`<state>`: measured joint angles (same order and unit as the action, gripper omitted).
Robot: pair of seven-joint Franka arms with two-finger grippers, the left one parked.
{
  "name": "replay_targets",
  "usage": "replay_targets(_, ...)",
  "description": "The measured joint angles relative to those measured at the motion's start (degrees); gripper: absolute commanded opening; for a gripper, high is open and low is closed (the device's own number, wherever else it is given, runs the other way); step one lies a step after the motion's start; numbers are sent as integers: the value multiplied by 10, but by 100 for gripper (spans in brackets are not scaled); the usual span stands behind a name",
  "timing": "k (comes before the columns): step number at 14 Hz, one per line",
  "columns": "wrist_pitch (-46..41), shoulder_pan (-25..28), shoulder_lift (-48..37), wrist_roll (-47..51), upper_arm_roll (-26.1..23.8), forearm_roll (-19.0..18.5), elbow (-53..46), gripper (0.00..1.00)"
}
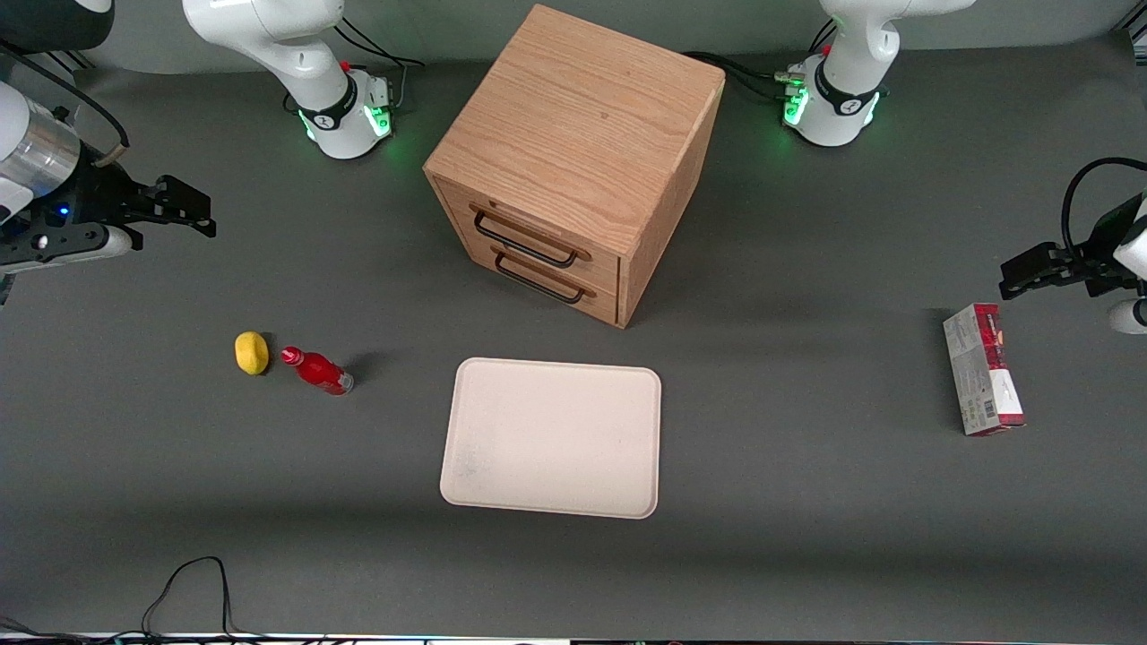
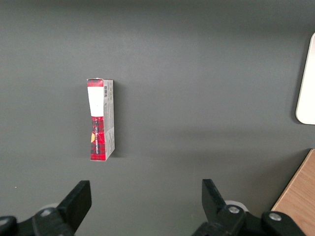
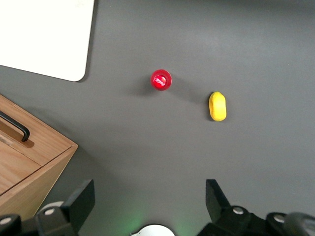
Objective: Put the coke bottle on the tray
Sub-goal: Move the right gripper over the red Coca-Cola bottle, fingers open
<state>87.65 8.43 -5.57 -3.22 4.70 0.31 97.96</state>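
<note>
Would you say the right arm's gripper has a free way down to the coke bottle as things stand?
Probably yes. The gripper hangs open above the table, and the coke bottle stands upright with nothing over it. Only the yellow lump sits close beside it, apart from it.

The right arm (image 1: 269,36) is glossy white with rounded links; its round base (image 1: 345,121) has a black band and glows green at the edge, with black cables trailing from it. Near the wrist sits a brushed silver cylinder (image 1: 36,148), then a black block with a small blue light. The gripper (image 1: 193,215), held high toward the working arm's end of the table, is matte black with two angular fingers (image 3: 81,201) spread wide; silver screw heads (image 3: 238,211) show on its body
</note>
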Motion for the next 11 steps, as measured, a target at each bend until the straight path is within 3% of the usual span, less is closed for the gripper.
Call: replay_targets(11, -13, 4, 23, 0, 2, 3, -25, 100)
